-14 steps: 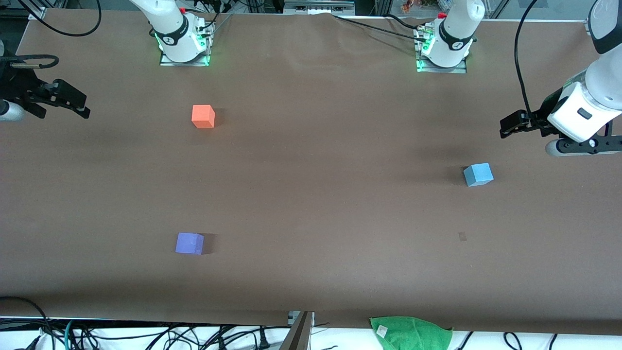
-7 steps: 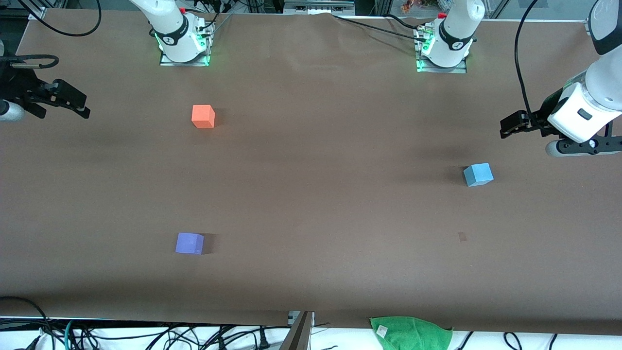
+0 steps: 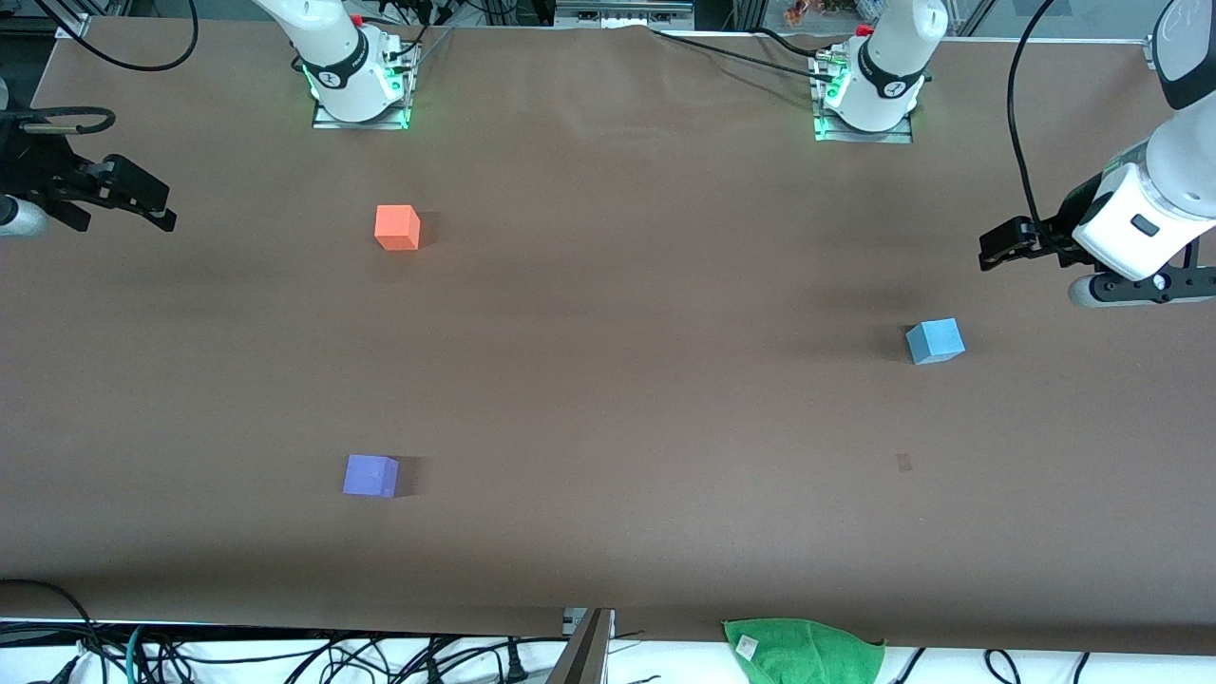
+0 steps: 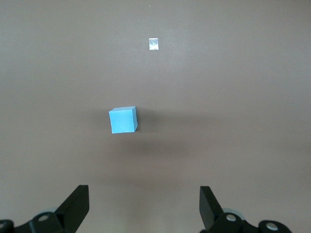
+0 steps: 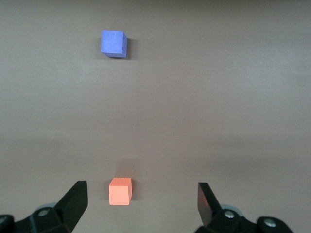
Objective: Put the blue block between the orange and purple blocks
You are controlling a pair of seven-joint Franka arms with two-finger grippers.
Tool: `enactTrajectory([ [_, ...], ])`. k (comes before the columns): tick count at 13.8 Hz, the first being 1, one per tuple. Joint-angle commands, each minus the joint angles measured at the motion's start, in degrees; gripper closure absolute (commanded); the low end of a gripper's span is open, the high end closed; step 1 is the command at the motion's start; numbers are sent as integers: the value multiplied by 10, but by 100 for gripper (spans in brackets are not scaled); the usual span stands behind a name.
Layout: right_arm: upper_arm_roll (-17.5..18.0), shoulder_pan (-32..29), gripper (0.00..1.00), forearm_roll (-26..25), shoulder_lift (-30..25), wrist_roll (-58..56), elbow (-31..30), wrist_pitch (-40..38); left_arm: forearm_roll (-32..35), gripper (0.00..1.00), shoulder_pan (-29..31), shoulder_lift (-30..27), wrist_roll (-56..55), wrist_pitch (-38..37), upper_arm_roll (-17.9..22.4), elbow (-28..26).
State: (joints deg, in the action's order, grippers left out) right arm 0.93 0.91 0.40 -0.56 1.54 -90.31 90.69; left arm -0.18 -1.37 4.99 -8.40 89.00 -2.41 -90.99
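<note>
The sky-blue block [image 3: 935,341] sits alone on the brown table toward the left arm's end; it also shows in the left wrist view [image 4: 122,120]. The orange block [image 3: 397,227] and the purple block [image 3: 370,475] stand far apart toward the right arm's end, the purple one nearer the front camera. Both show in the right wrist view: orange [image 5: 120,191] and purple [image 5: 113,43]. My left gripper [image 3: 997,244] [image 4: 142,194] is open and empty, in the air short of the blue block. My right gripper [image 3: 142,204] [image 5: 141,191] is open and empty, in the air at its end of the table, and waits.
A green cloth [image 3: 803,651] lies at the table's front edge. A small patch [image 3: 903,463] marks the table nearer the front camera than the blue block; it also shows in the left wrist view [image 4: 153,43]. Cables run along the front edge.
The left arm's hand has not moved. The blocks and the right arm have not moved.
</note>
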Motion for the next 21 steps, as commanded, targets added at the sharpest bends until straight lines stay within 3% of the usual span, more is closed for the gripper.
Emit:
enactTrajectory([
  [1,6,-7,0,-5,4,-8,11,-9,9,0,0,5,-3,-13,0,13],
  [7,6,-7,0,-5,4,-7,11,-9,10,0,13,12,5,-58,1,5],
  [12,6,-7,0,-5,4,-7,11,-9,11,0,47,110,6,-24,2,-12],
  [15,6,-7,0,-5,4,-6,11,-9,12,0,64,164,11,60,2,-33],
  [19,6,-7,0,-5,4,-5,11,-10,17,0,80,166,52,258,4,-162],
  [21,6,-7,0,-5,4,-6,11,-9,22,0,88,166,57,323,2,-207],
])
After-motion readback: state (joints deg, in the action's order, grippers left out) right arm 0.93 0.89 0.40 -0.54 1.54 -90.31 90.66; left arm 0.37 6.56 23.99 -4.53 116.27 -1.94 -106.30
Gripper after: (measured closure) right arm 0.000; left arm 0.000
